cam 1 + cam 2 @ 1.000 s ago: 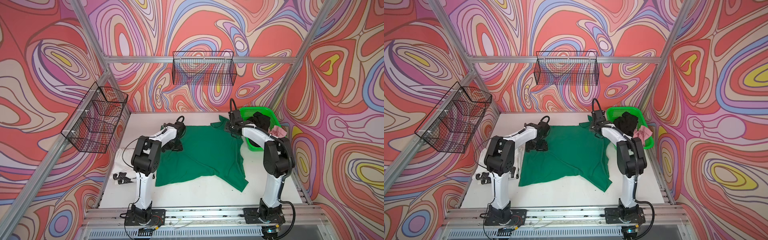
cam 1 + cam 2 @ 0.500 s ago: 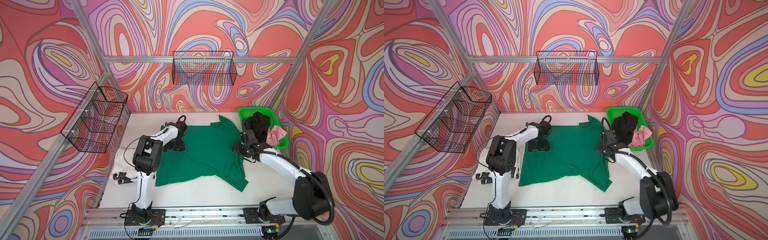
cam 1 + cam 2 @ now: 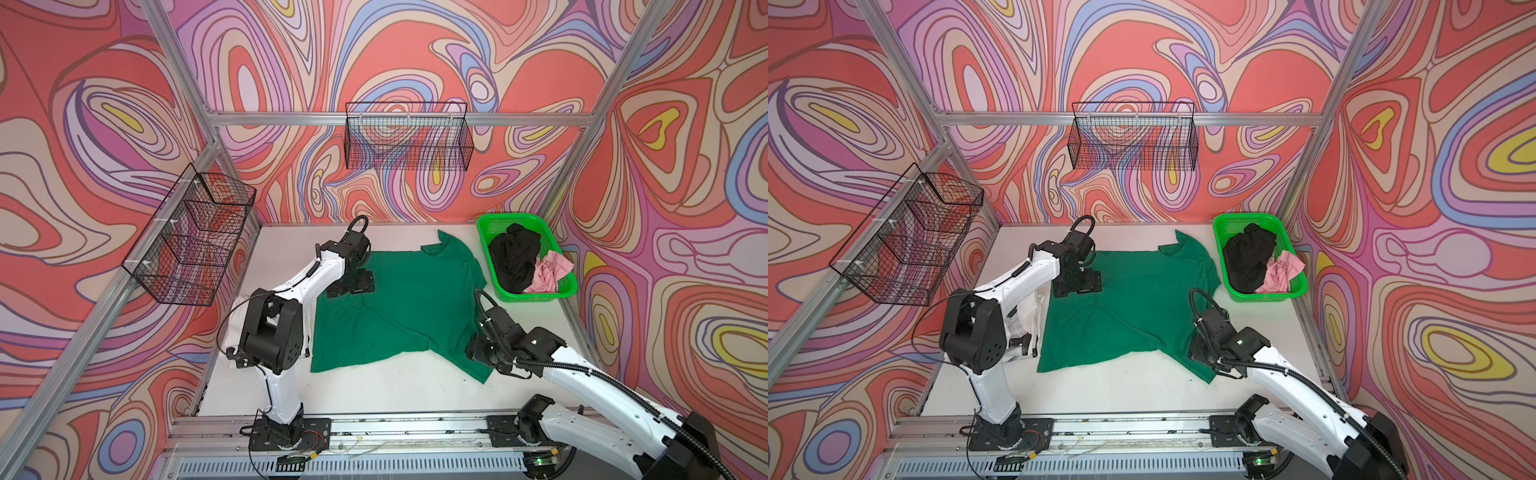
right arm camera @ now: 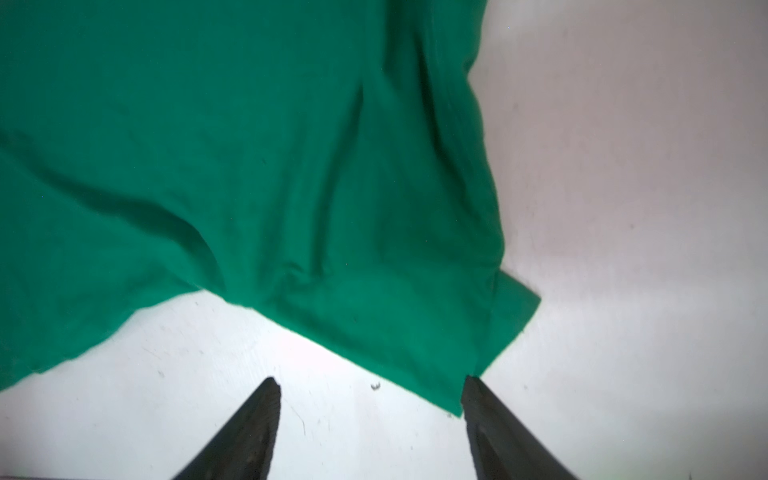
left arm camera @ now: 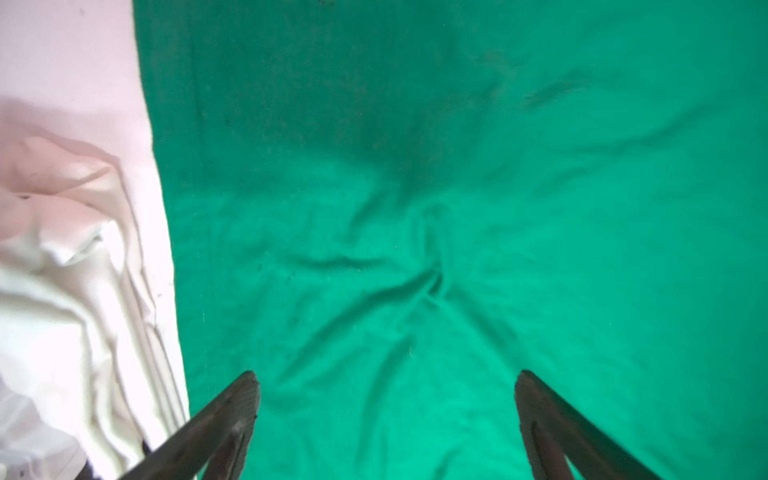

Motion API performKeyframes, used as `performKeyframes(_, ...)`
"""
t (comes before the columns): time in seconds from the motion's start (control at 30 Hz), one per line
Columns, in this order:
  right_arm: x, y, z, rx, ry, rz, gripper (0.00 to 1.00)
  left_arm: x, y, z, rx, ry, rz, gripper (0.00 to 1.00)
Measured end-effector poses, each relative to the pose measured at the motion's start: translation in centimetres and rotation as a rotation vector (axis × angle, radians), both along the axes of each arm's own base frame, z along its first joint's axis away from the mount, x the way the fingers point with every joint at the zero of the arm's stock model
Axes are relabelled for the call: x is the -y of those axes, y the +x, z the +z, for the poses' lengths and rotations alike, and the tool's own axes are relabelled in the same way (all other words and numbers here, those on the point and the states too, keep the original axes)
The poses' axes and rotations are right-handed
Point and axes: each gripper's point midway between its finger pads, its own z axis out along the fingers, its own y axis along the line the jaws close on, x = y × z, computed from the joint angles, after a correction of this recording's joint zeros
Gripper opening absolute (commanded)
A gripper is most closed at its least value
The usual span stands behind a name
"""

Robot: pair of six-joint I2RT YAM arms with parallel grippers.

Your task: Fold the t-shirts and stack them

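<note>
A large dark green t-shirt (image 3: 399,307) (image 3: 1125,316) lies spread on the white table in both top views. My left gripper (image 3: 351,286) (image 3: 1077,284) hangs open over its far left part, with wrinkled green cloth (image 5: 457,208) below the fingers and nothing between them (image 5: 384,382). A crumpled white t-shirt (image 5: 62,311) (image 3: 1032,322) lies beside the green one's left edge. My right gripper (image 3: 482,353) (image 4: 368,384) stands open at the green t-shirt's near right corner (image 4: 453,399), which lies right by one finger. A black t-shirt (image 3: 515,257) and a pale pink one (image 3: 550,272) sit in the basket.
The bright green plastic basket (image 3: 536,297) stands at the table's far right. Black wire baskets hang on the back wall (image 3: 407,141) and the left wall (image 3: 191,245). A metal rail (image 3: 374,424) with both arm bases runs along the front edge.
My right arm swung from the shirt's far right, by the basket, down to its near right corner, and its jaws widened. The left gripper rose a little and opened slightly more.
</note>
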Motion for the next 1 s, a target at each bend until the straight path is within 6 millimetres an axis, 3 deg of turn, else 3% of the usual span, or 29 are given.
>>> performKeyframes(0.27, 1.0, -4.2, -3.2, -0.133, -0.069, -0.01, 0.67, -1.4, -3.9, -0.3, -0.019, 0.015, -0.028, 1.0)
performKeyframes(0.4, 0.7, -4.2, -4.1, -0.161, -0.095, -0.016, 0.57, -2.2, -5.1, -0.2, -0.013, 0.032, -0.034, 1.0)
performKeyframes(0.67, 0.3, -3.6, -6.0, -0.176, -0.143, -0.008, 0.48, -2.7, -5.3, -0.1, 0.002, 0.05, -0.036, 1.0)
performKeyframes(0.87, 0.7, -2.9, -6.2, -0.144, -0.179, -0.003, 0.27, -2.7, -5.2, -0.1, 0.006, 0.055, -0.038, 1.0)
performKeyframes(1.0, 0.8, -2.7, -6.5, -0.14, -0.197, 0.004, 0.04, -2.7, -5.1, -0.1, 0.008, 0.055, -0.041, 1.0)
